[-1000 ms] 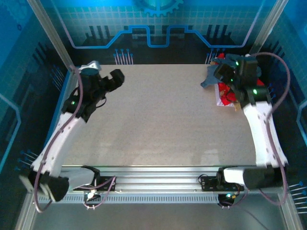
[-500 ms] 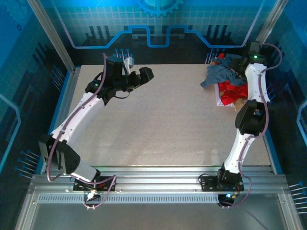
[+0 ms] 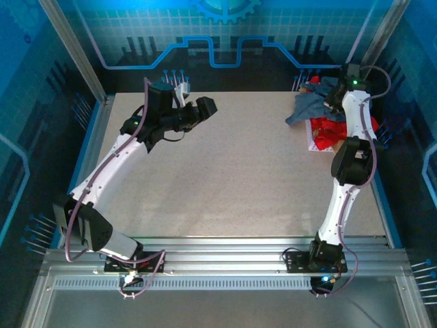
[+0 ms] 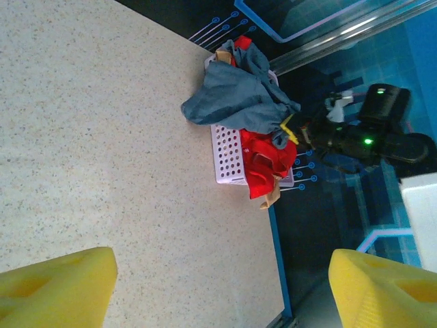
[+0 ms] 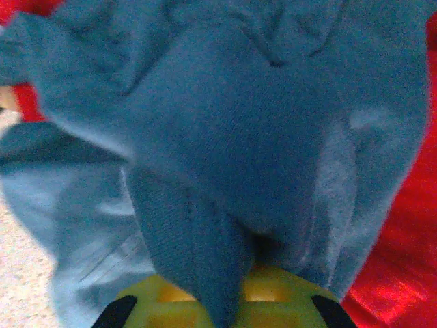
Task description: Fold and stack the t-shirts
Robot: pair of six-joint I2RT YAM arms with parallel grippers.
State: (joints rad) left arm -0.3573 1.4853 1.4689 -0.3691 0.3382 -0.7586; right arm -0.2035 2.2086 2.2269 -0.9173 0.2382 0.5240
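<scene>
- Basket point(image 3: 315, 145), white lattice, sits at the far right corner of the counter point(image 3: 232, 178), close against the right edge.
- Both t-shirts are heaped in it. The slate-blue t-shirt point(image 3: 307, 108) lies on top, one flap spilling over the rim onto the counter. The red t-shirt point(image 3: 329, 130) is bunched beneath.
- Right jaws: down in the heap, clamped on a raised fold of the slate-blue cloth. The wrist view shows the fold pinched between the yellow pads point(image 5: 287, 304). Judged reason: take the top garment first so it lifts away from the red one.
- Left jaws: wide apart, holding nothing. They hover over the far left part of the counter and face the basket. Probably placed to take a second hold once cloth is drawn out.
- Room: open counter runs from the left edge to the basket and down to the near edge, ample for spreading a shirt.
- Tight spots: the right edge and the far corner beside the basket. The red shirt, tangled below, may drag along.
</scene>
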